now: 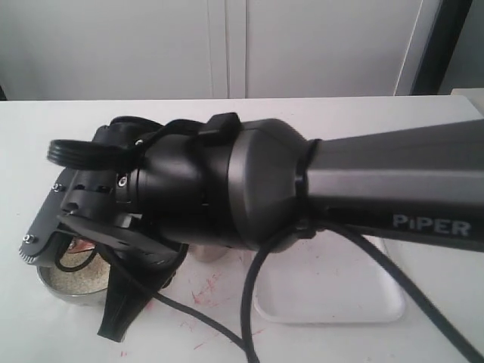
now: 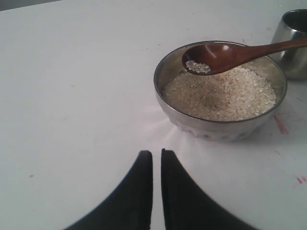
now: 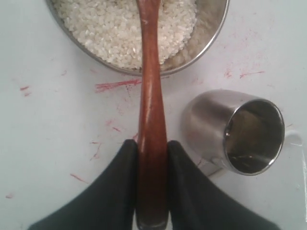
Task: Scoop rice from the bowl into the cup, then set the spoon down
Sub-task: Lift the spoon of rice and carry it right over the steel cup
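Observation:
The steel bowl holds a bed of white rice. My right gripper is shut on the handle end of the brown wooden spoon. The spoon's head hovers over the bowl's far side with a small heap of grains in it. The steel cup stands empty beside the handle, a short way from the bowl rim; it also shows as the cup behind the bowl. My left gripper sits low in front of the bowl, slightly open and holding nothing.
The right arm fills most of the exterior view; under it only part of the bowl shows. A flat white tray lies to the right. Red scribble marks dot the white table.

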`<action>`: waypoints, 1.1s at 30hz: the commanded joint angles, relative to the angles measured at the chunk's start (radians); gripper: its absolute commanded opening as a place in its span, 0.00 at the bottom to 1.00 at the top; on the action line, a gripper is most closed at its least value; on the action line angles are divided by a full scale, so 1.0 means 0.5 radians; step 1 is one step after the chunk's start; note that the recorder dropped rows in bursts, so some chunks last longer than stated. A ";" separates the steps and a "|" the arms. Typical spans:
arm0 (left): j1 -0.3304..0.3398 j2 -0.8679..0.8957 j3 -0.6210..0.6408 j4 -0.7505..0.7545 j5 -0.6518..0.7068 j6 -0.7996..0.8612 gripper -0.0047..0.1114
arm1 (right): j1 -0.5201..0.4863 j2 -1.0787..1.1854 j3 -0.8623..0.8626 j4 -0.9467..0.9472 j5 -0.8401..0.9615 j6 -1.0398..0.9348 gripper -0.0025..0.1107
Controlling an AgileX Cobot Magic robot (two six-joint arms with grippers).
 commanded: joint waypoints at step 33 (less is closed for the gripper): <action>0.003 0.001 -0.014 -0.019 -0.002 -0.004 0.16 | -0.353 -0.561 0.241 0.426 0.057 -0.174 0.03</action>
